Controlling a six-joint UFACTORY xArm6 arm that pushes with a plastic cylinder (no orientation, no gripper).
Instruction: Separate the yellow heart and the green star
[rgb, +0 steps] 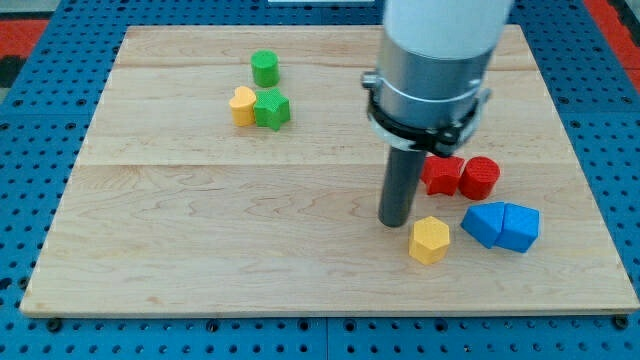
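Note:
The yellow heart (242, 104) lies at the upper left of the wooden board (200, 220). It touches the green star (272, 109) on its right side. A green cylinder (265, 68) stands just above the pair, a small gap away. My tip (395, 222) rests on the board right of centre, far to the lower right of the heart and star. It sits just up and left of a yellow hexagon block (430, 240), close to it.
A red star-like block (442, 175) and a red cylinder (480, 177) lie right of the rod. Two blue blocks (500, 226) lie together at the lower right. The arm's wide body (432, 70) hides part of the board's upper right.

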